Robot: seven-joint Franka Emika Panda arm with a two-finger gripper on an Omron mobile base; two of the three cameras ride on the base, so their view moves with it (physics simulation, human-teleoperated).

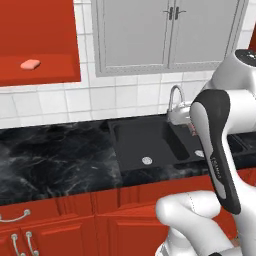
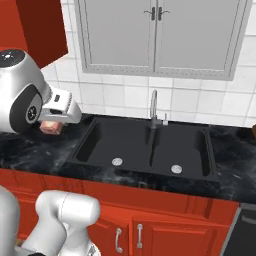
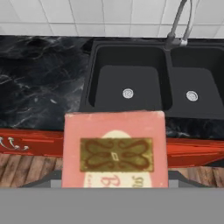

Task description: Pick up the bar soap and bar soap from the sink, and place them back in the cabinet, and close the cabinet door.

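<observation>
Jaws clenched on the pink soap [image 3: 114, 151], held in the air in front of the sink [image 3: 127, 83]. The open cabinet [image 1: 37, 70] lies up and left of the jaws; the other pink soap [image 1: 30, 64] already rests on its shelf.
</observation>
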